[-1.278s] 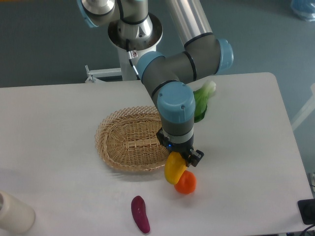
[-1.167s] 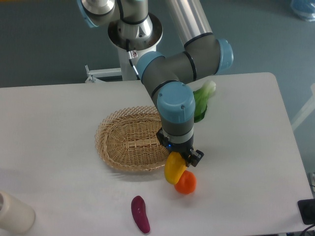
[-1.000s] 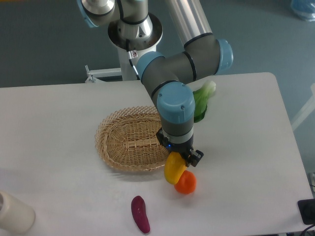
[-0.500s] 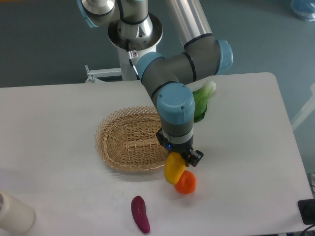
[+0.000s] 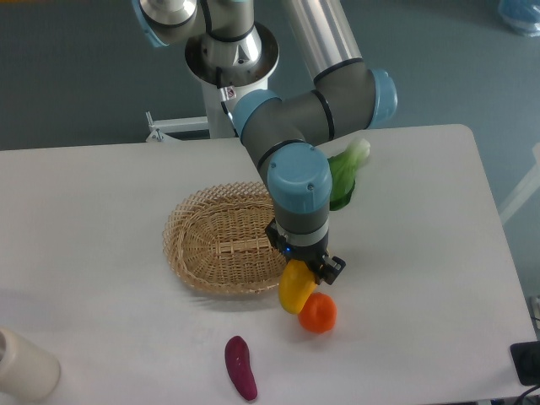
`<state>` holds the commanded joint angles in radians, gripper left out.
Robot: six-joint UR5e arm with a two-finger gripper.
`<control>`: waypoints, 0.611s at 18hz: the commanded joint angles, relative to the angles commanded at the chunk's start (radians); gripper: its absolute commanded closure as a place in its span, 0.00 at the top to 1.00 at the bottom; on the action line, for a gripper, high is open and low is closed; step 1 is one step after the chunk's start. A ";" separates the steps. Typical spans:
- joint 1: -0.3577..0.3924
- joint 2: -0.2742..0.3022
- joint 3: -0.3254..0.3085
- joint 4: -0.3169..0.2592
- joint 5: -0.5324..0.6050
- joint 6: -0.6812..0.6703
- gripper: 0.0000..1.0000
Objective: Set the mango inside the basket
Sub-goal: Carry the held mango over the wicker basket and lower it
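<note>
The mango [image 5: 294, 288], smooth and yellow-orange, hangs just off the basket's front right rim, with my gripper [image 5: 305, 272] shut on its upper end. Its lower end sits beside and slightly over the round orange [image 5: 318, 313]. The basket [image 5: 221, 237], a shallow oval of tan wicker, lies on the white table to the left of the gripper and holds nothing that I can see. The arm's wrist covers the basket's right rim.
A purple eggplant [image 5: 240, 368] lies near the front edge. A green leafy vegetable [image 5: 346, 174] pokes out behind the arm. A cream cylinder [image 5: 24, 365] stands at the front left corner, and a dark object [image 5: 526, 361] sits at the front right edge.
The gripper and the mango have shifted very slightly left and up, toward the basket. Nothing else has moved.
</note>
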<state>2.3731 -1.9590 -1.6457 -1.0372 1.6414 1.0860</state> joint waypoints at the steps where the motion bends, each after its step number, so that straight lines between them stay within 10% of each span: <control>1: -0.002 0.006 -0.022 0.028 0.000 0.002 0.48; 11: -0.024 0.086 -0.164 0.062 -0.012 0.089 0.48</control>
<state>2.3486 -1.8731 -1.8099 -0.9756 1.6291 1.1750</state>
